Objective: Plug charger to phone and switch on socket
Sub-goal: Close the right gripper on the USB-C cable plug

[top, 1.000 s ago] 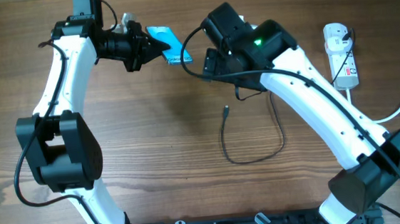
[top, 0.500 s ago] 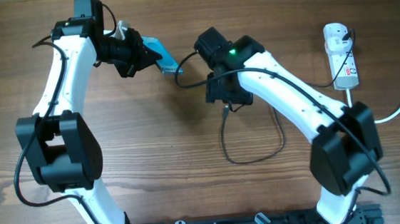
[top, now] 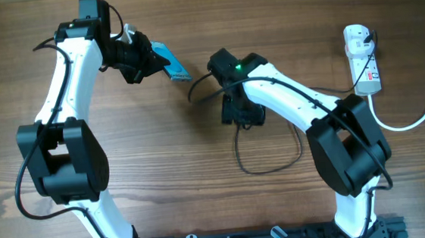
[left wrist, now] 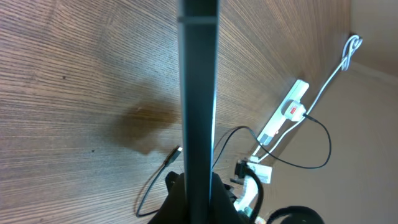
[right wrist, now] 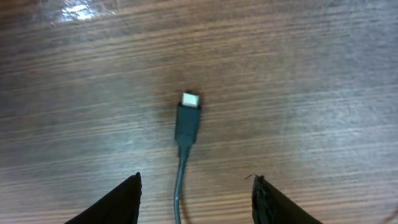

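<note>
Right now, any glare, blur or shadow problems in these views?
Overhead: even light, sharp, soft arm shadows on the table. Left wrist: the phone, edge-on and dark, splits the frame. Right wrist: charger tip sharp, glare top left, fingers soft.

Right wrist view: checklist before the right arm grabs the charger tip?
1. Right gripper open, fingers either side of the cable: ok.
2. Charger connector lying free on the table, nothing over it: ok.
3. Phone clamped in left gripper, held off the table: ok.
4. Phone port turned toward the connector: cannot tell.
5. Cable slack, loose loop on the table: ok.
6. Socket switch state: cannot tell.
</note>
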